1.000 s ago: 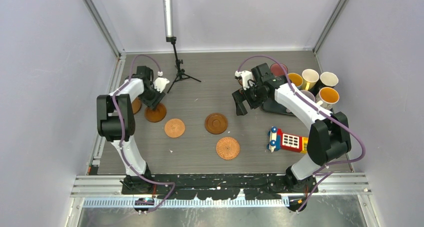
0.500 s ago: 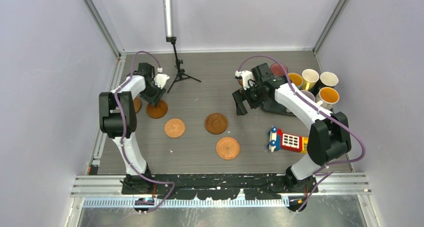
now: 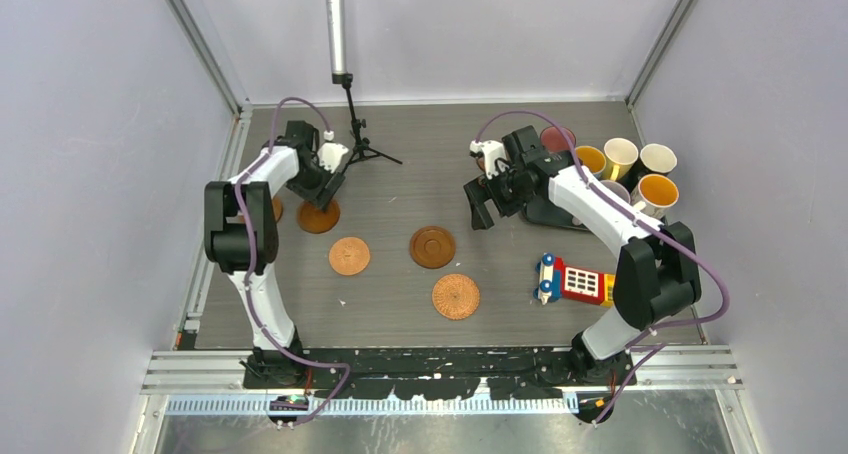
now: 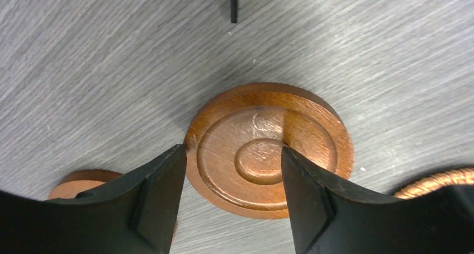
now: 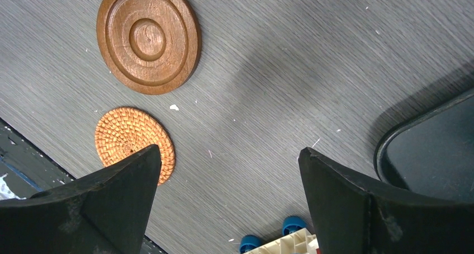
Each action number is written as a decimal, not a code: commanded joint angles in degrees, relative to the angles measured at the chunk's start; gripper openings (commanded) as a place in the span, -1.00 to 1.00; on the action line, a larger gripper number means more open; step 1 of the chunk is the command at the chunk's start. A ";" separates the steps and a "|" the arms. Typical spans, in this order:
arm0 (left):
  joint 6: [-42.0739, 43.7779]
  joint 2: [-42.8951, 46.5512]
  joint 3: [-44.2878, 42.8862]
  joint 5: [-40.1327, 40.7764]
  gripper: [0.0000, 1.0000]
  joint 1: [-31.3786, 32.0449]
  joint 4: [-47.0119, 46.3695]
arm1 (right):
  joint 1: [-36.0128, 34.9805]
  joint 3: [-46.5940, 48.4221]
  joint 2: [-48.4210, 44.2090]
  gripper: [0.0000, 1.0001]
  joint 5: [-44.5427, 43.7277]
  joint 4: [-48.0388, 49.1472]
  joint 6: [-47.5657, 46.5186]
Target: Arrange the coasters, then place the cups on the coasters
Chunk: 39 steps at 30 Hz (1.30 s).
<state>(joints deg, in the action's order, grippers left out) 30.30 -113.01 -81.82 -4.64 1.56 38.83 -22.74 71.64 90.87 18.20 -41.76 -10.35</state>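
Shifted farther back, the ringed coaster (image 4: pixel 262 136) lies flat.
Over it the left gripper (image 4: pixel 232 149) stands parted; the right gripper (image 5: pixel 229 150) hangs spread wide.

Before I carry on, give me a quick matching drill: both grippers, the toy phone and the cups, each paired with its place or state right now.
1. left gripper
2. right gripper
3. toy phone
4. cups

A. clustered at the far right
B. fingers over a ringed coaster
C. lying on the near side of the tray
D. wide open, nothing between its fingers

Pairs: 1-B, 2-D, 3-C, 4-A
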 commanded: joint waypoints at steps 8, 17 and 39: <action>-1.12 16.67 6.17 -14.44 0.53 -0.08 5.51 | -2.73 5.63 7.75 0.86 -1.69 3.94 3.10; 4.49 25.78 19.20 -19.93 0.57 4.15 3.66 | -8.22 7.14 12.86 0.82 -8.09 6.70 5.58; 11.38 27.97 35.00 -5.18 0.00 14.87 -2.86 | -15.51 7.49 19.64 0.82 -15.37 11.04 9.47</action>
<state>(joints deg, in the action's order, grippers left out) 38.44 -88.55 -50.85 -11.62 16.38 35.53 -37.08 77.17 110.34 3.99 -32.99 -2.04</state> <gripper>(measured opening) 0.511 0.913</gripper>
